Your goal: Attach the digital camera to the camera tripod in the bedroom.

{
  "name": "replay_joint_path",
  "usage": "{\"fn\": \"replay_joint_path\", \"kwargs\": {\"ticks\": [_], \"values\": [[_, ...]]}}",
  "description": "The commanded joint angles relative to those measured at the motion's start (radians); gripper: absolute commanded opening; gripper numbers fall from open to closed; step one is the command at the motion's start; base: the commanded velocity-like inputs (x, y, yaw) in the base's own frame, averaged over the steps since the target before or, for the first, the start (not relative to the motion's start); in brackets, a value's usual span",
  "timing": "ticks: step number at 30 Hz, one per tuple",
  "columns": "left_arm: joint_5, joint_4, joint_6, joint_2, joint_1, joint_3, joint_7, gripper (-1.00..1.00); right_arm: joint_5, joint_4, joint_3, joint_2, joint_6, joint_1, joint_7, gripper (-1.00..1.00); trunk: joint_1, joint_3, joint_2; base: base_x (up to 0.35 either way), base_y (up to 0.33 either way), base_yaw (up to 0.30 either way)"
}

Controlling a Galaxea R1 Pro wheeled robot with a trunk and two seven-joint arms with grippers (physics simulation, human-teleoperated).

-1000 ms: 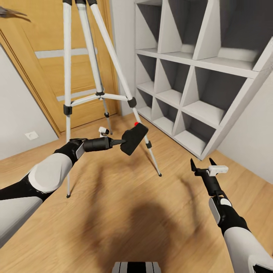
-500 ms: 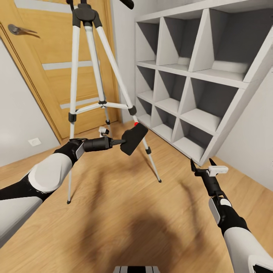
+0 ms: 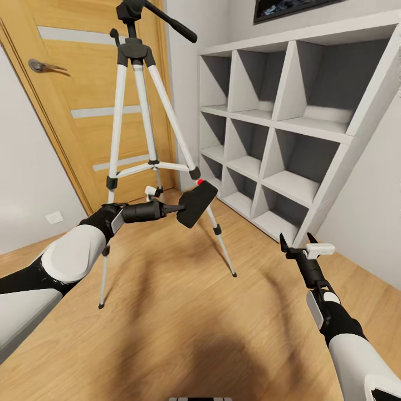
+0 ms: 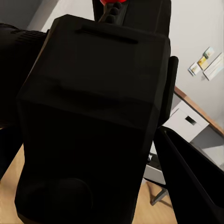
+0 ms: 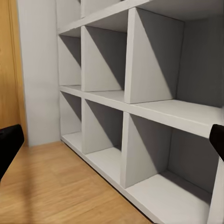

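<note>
Left claw (image 3: 177, 209) grips camera (image 3: 196, 204) low before tripod (image 3: 133, 106); right claw (image 3: 297, 243) open, empty, near shelving (image 3: 289, 128). Next: raise camera level to tripod head (image 3: 132, 11), avoid pan handle (image 3: 177, 25), seat squarely.

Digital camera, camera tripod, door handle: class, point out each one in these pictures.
digital camera (image 3: 196, 204), head view, on its black body, held by the left gripper.
camera tripod (image 3: 132, 50), head view, on its black head.
door handle (image 3: 47, 67), head view, on the metal lever.
</note>
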Motion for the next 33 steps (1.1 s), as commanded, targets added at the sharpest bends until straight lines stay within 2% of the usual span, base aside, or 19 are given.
{"fn": "replay_joint_path", "kwargs": {"ticks": [1,7,11,13,14,15,20,25,30,33], "values": [[-0.011,-0.001,0.009,0.000,-0.001,0.010,-0.005,-1.00,0.001,0.001,-0.004,0.001,-0.003,-0.001,0.007,1.00,-0.001,0.003,0.000,0.000,0.000,0.000],[-0.011,-0.001,0.010,0.000,-0.001,0.010,-0.005,-1.00,0.001,0.014,-0.004,0.001,-0.003,-0.001,0.008,1.00,-0.003,0.026,0.001,0.000,0.000,0.000],[-0.011,-0.001,0.010,0.000,-0.001,0.010,-0.005,-1.00,0.001,0.070,-0.004,0.001,-0.002,-0.001,0.009,1.00,-0.005,0.042,0.002,0.000,0.000,0.000],[-0.011,-0.001,0.010,0.001,-0.001,0.010,-0.005,-1.00,0.001,0.129,-0.004,0.001,-0.002,-0.001,0.008,1.00,-0.006,0.050,0.003,0.000,0.000,0.000],[-0.011,-0.001,0.010,0.011,-0.001,0.009,-0.005,-1.00,0.002,0.267,-0.005,0.001,-0.004,-0.001,0.006,1.00,-0.006,0.053,0.003,0.000,0.000,0.000],[-0.011,-0.001,0.010,0.014,-0.001,0.009,-0.005,-1.00,0.002,0.303,-0.004,0.001,-0.004,-0.001,0.006,1.00,-0.007,0.057,0.003,0.000,0.000,0.000],[-0.013,-0.001,0.010,0.023,-0.001,0.006,-0.005,-1.00,0.002,0.396,-0.004,0.001,-0.003,-0.001,0.004,1.00,-0.009,0.077,0.004,0.000,0.000,0.000],[-0.018,-0.001,0.010,0.025,-0.001,0.003,-0.005,-1.00,0.003,0.540,-0.004,0.001,-0.006,0.000,0.001,1.00,-0.011,0.096,0.006,0.000,0.000,0.000],[-0.021,-0.001,0.010,0.027,-0.001,0.002,-0.005,-1.00,0.004,0.666,-0.003,-0.003,-0.009,0.003,-0.026,1.00,-0.014,0.115,0.007,0.000,0.000,0.000],[-0.022,-0.001,0.010,0.027,-0.001,0.002,-0.005,-1.00,0.004,0.708,-0.002,-0.004,-0.011,0.006,-0.043,1.00,-0.015,0.127,0.007,0.000,0.000,0.000]]}}
